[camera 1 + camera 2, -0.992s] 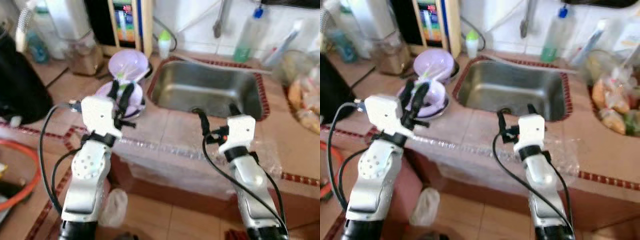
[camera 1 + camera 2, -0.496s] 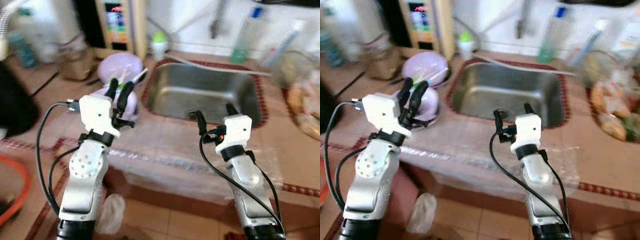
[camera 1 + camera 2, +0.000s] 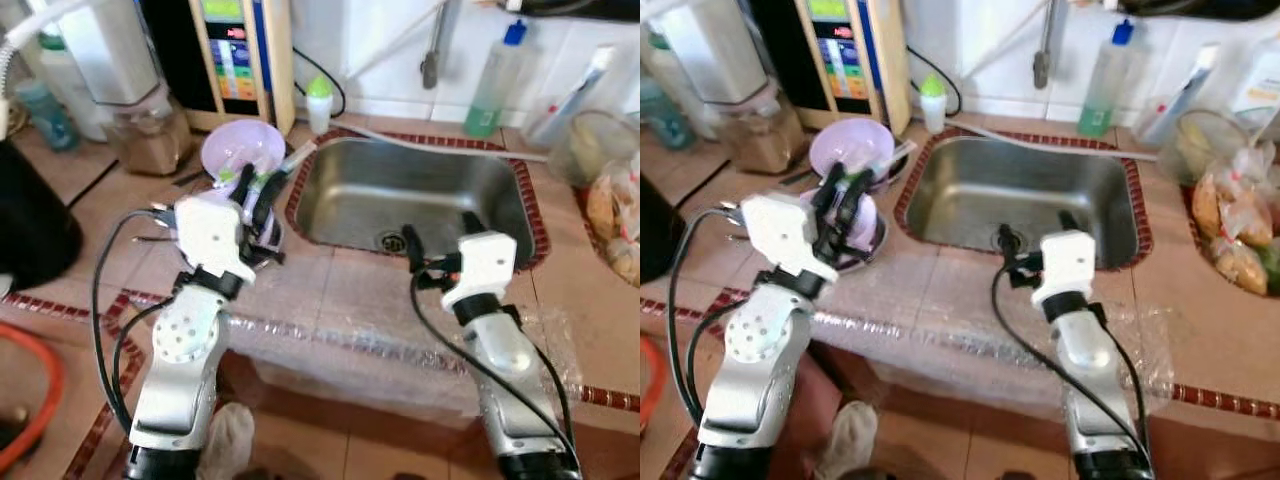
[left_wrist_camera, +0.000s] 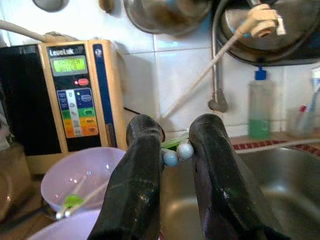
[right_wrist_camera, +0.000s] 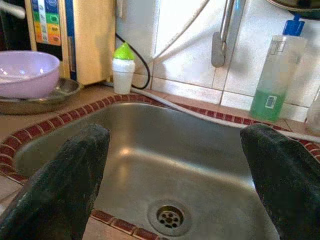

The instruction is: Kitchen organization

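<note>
Head views: since a second before, the left gripper had shifted level over the lavender bowls by the sink's left rim — the camera had moved too.

Left wrist view: its fingers stood narrowly apart, nipping a pale-beaded utensil whose long axis ran toward the sink.

Right wrist view: the right gripper gaped wide, empty, at the sink's near edge.

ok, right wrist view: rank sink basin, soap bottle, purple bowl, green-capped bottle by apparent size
1. sink basin, largest by far
2. soap bottle and purple bowl: look about alike, and the bowl is cut off at the frame edge, so unranked
3. green-capped bottle, smallest
</note>
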### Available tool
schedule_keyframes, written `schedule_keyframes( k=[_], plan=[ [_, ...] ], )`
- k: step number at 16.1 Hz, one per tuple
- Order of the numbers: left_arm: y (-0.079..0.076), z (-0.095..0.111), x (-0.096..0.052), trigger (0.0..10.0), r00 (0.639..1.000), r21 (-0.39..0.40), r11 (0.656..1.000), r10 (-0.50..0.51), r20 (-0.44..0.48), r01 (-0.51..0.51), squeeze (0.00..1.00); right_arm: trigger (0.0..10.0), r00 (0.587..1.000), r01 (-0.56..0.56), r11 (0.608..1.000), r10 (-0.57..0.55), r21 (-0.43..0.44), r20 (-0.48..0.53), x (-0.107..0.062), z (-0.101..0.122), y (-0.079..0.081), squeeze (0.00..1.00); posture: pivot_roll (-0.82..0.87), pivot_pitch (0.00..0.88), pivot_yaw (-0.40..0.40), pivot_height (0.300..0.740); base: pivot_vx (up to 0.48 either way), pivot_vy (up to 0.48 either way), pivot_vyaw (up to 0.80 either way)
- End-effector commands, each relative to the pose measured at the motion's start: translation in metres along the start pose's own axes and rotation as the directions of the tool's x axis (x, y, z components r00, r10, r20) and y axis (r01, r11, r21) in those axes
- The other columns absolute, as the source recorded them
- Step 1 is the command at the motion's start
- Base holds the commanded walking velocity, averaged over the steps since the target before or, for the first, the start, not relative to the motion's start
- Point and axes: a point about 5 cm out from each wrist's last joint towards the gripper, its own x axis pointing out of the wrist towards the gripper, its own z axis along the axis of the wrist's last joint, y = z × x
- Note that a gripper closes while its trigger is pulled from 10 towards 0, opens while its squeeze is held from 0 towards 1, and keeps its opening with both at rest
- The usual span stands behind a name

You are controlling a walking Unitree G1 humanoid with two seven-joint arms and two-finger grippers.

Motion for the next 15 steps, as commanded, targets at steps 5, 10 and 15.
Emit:
schedule_keyframes(
  k=[5,10,15],
  plan=[
    [-0.018,-0.003,-0.004,10.0,0.949,0.068,0.947,-0.314,-0.017,0.315,0.00,10.0,0.970,-0.243,0.970,0.243,0.007,-0.006,0.026,0.011,0.010,0.00,-0.02,0.023,0.045,0.740,0.000,0.000,0.00],
    [-0.004,0.004,0.015,10.0,0.911,0.169,0.896,-0.409,-0.050,0.411,0.00,10.0,0.877,-0.457,0.807,0.478,-0.375,-0.041,0.034,0.015,0.009,0.00,-0.01,0.028,0.029,0.740,0.000,0.000,0.00],
    [-0.007,-0.011,0.022,10.0,0.857,0.217,0.830,-0.491,-0.154,0.514,0.00,10.0,0.887,-0.379,0.740,0.462,-0.556,0.012,0.045,0.024,0.001,0.00,-0.01,0.022,0.037,0.740,0.000,0.000,0.00]
  ],
)
